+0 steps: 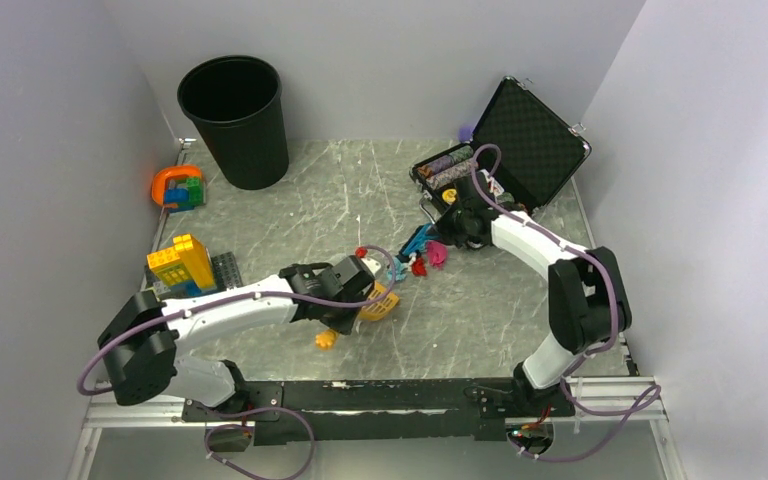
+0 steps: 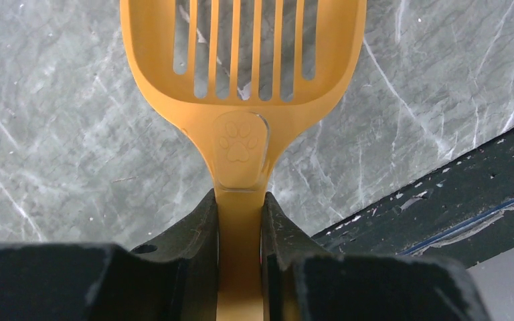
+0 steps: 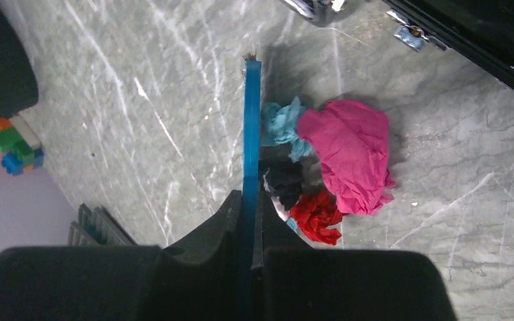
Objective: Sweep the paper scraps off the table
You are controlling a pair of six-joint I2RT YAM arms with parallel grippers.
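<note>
Left wrist view is showing the left gripper (image 2: 239, 217) clamping a yellow scoop (image 2: 241, 67); the right gripper (image 3: 249, 217), pinching a blue brush (image 3: 251, 120), is overlooking crumpled pink, teal, red paper scraps (image 3: 338, 157)

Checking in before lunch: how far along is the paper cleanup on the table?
Partly done: paper scraps sit bunched in one pile. In hand: right gripper shut on a blue brush beside them, left gripper holding a yellow scoop, no paper visible in it. Left: getting the pile off the table.
</note>
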